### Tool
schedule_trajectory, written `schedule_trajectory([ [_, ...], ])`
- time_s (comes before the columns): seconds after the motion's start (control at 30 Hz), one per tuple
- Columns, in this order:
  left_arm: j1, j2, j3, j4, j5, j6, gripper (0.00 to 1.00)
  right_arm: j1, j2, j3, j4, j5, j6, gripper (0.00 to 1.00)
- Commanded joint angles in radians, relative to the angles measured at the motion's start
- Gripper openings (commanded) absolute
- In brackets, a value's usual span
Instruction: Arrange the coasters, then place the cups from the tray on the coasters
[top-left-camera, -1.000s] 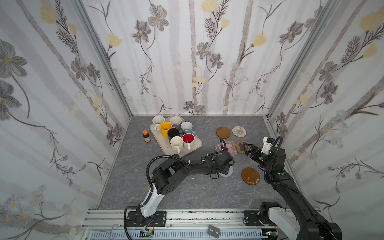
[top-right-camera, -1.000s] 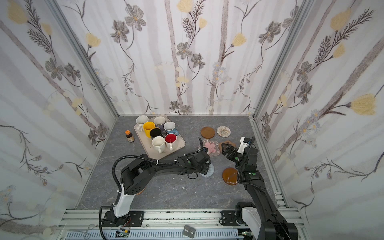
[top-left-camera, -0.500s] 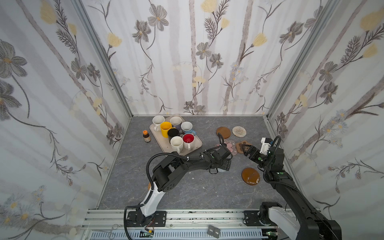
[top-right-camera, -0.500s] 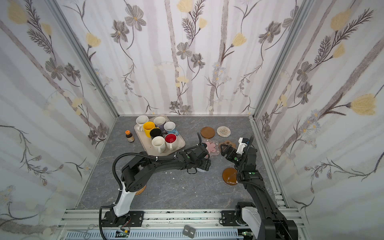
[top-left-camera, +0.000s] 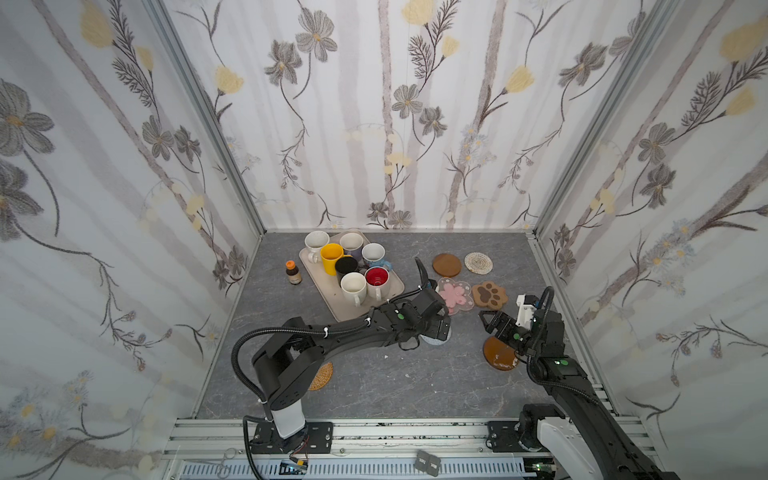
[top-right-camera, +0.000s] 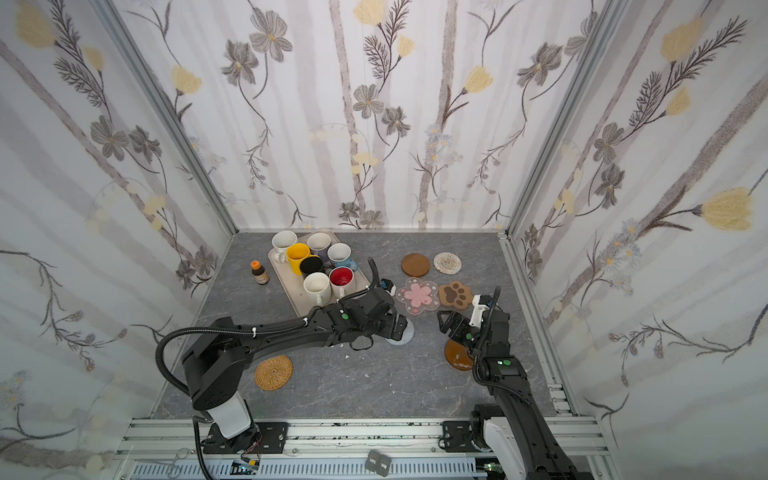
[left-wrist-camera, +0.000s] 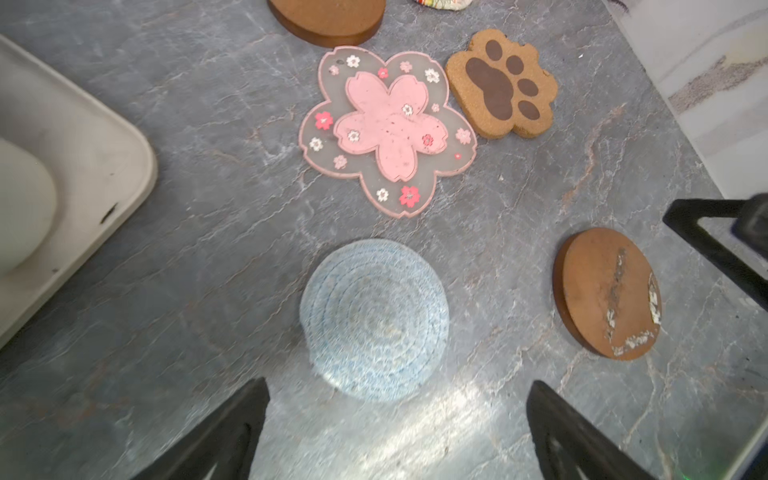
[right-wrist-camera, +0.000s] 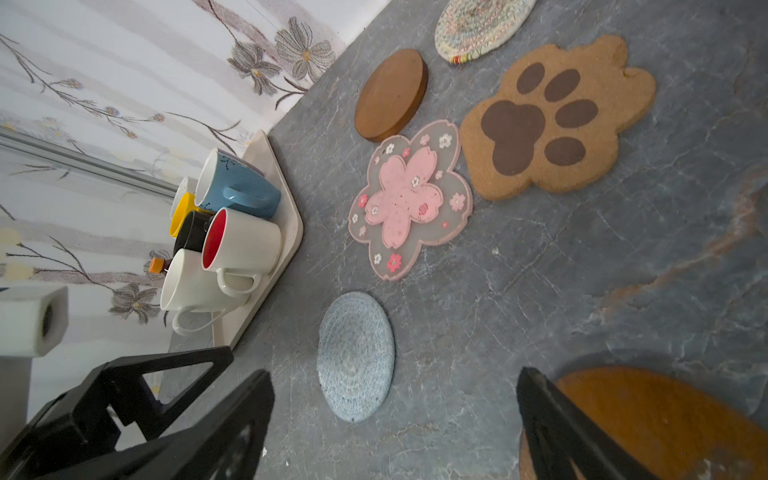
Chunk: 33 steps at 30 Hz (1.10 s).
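Zero cups (top-left-camera: 331, 257) moved: in both top views all seven stand bunched on the tray (top-left-camera: 332, 311), back left of the table (top-left-camera: 395, 386). Six coasters sit in a loose two-by-three block at right. Wood disc (top-left-camera: 447, 264) and cream woven (top-left-camera: 478, 262) are at the back, pink blossom (top-left-camera: 456, 295) and paw (top-left-camera: 489, 294) just beside each other in the middle, grey-blue crochet (top-left-camera: 434, 340) and amber disc (top-left-camera: 496, 353) in front. Tan rattan (top-right-camera: 273, 372) lies well apart, by the left arm's base; looks like the last one to bring over. Left pincer (top-right-camera: 397, 326) hangs over the crochet, right pincer (top-right-camera: 449, 322) over the amber disc's far edge.

Left wrist: left pincer (left-wrist-camera: 397, 384) spread wide, nothing in it. Crochet (left-wrist-camera: 374, 318) lies flat on the table just ahead of the fingertips (left-wrist-camera: 249, 399), clear of both, not gripped.

Right wrist: right pincer (right-wrist-camera: 395, 374) spread too, empty. Amber disc (right-wrist-camera: 665, 424) lies behind one finger; can't tell if they touch.

Left to do, my read: rattan into the block, maybe tidy the spacing, then all seven cups onto coasters.
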Motion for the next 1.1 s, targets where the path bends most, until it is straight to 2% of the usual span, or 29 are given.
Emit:
schedule_trajectory([
  [0.0,0.002,-0.096,-0.104,0.043,-0.043,-0.007,1.00,0.004,-0.054,-0.011,-0.040,0.019,0.058,0.92],
  [0.3,0.003,-0.302,-0.414,0.176,-0.030,-0.079,1.00,0.027,-0.100,-0.032,-0.161,0.036,0.102,0.92],
  [0.53,0.003,-0.404,-0.551,0.220,-0.046,-0.109,1.00,0.041,-0.097,-0.088,-0.138,0.009,0.203,0.91],
  [0.73,0.007,-0.441,-0.634,0.256,-0.045,-0.125,1.00,0.056,-0.076,-0.095,-0.145,0.019,0.238,0.91],
  [1.07,0.024,-0.437,-0.669,0.302,-0.044,-0.126,1.00,0.059,-0.057,-0.140,-0.135,0.047,0.296,0.92],
])
